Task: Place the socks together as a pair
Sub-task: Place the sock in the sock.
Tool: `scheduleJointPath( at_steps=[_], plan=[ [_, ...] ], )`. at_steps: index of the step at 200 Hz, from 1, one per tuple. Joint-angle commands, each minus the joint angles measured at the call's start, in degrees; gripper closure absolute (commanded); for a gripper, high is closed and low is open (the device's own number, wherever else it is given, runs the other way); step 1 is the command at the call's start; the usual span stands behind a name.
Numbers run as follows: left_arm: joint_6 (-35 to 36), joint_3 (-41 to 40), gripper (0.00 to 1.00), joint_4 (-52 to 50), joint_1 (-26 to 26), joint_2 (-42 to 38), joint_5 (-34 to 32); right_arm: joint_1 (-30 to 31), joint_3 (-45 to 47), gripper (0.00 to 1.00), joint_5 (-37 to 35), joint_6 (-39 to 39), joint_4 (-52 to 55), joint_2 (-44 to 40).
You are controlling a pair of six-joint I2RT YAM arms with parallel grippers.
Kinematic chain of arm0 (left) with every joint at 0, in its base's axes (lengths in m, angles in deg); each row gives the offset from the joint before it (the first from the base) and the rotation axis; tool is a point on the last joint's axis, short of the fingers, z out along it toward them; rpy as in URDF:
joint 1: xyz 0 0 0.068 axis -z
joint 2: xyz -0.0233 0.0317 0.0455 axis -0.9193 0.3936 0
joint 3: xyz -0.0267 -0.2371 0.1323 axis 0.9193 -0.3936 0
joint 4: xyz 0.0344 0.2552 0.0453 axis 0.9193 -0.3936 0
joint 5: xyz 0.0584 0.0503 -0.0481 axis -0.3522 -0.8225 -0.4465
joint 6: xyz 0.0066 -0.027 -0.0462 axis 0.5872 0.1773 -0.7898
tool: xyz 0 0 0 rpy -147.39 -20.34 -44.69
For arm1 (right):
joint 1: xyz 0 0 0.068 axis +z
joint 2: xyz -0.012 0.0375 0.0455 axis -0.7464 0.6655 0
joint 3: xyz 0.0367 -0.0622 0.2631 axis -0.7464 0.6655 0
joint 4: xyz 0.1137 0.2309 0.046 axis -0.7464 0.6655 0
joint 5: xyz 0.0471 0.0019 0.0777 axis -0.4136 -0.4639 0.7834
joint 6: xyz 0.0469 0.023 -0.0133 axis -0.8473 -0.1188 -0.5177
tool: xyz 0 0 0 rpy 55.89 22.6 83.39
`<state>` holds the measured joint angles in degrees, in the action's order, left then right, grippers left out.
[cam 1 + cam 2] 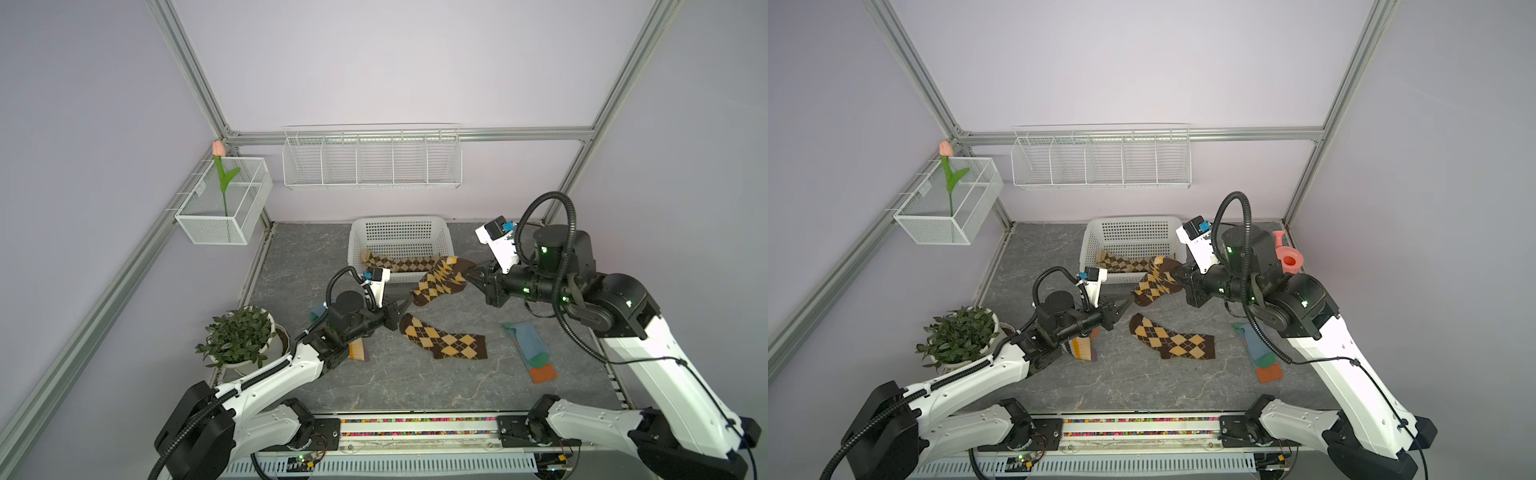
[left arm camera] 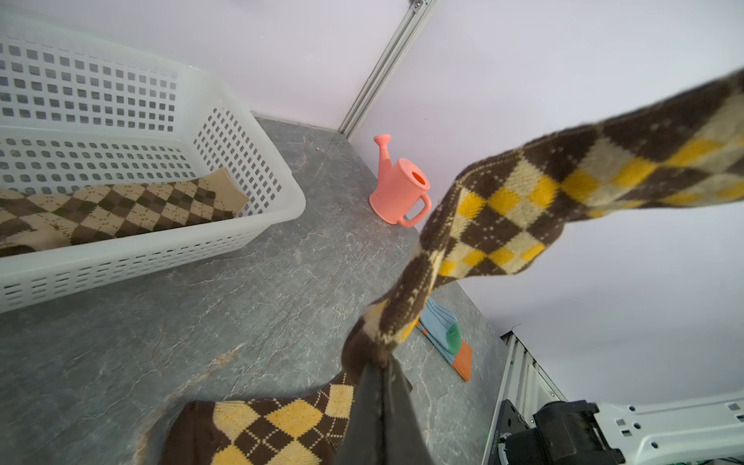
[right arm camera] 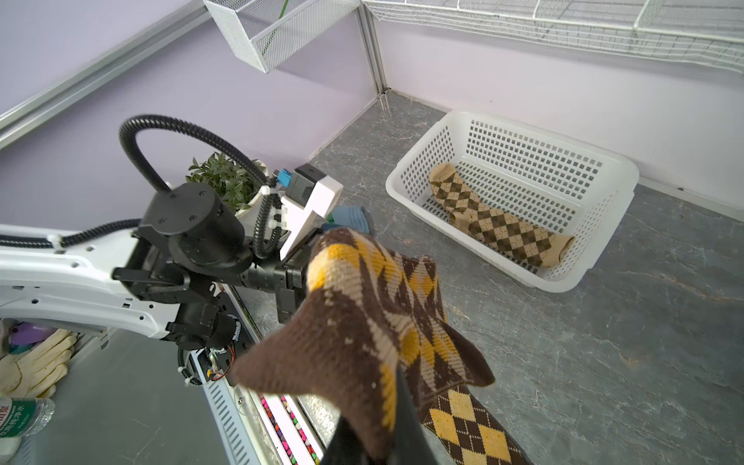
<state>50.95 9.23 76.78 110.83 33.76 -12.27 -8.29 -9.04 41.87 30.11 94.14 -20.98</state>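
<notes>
From where I stand, the left gripper [image 1: 406, 306] is clamped shut on one end of a dark brown-yellow argyle sock [image 1: 440, 280]. The right gripper [image 1: 472, 275] pinches the other end, so the sock hangs stretched between them above the middle of the table [image 1: 374, 386], just in front of the white basket [image 1: 399, 232]. The matching sock [image 1: 444, 340] lies flat on the table close below the left gripper. A tan-brown argyle sock [image 1: 395, 262] rests inside the basket, which sits by the back edge. A blue-grey sock [image 1: 532, 351] with an orange cuff lies near the right edge, and a striped sock [image 1: 1079, 348] pokes out from under the left arm.
</notes>
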Motion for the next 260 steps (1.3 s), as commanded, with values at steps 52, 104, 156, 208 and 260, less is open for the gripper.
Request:
scheduleJointPath(
  at_steps=[52, 104, 156, 208, 260],
  plan=[
    [12.6, 22.6, 1.0, -54.0, -0.1, -0.5, -8.4, -0.4, 25.8, 0.92, -2.8, -8.0, -4.4, -13.0],
    [16.1, 28.8, 1.0, -59.1, -0.1, 12.2, -1.7, -0.4, 37.1, 0.92, -2.4, -11.2, -6.4, -17.7],
    [20.9, 37.9, 1.0, -62.0, 0.0, 28.4, 3.6, -2.0, 46.8, 0.93, -2.5, -12.9, -12.1, -18.5],
    [24.1, 45.4, 1.0, -65.4, 0.0, 39.5, 2.7, -4.9, 52.0, 0.93, -0.2, -12.9, -16.7, -16.2],
    [23.8, 46.1, 1.0, -64.7, -1.4, 46.7, 0.4, -7.3, 54.6, 0.93, 1.0, -12.1, -19.6, -14.5]
  ],
)
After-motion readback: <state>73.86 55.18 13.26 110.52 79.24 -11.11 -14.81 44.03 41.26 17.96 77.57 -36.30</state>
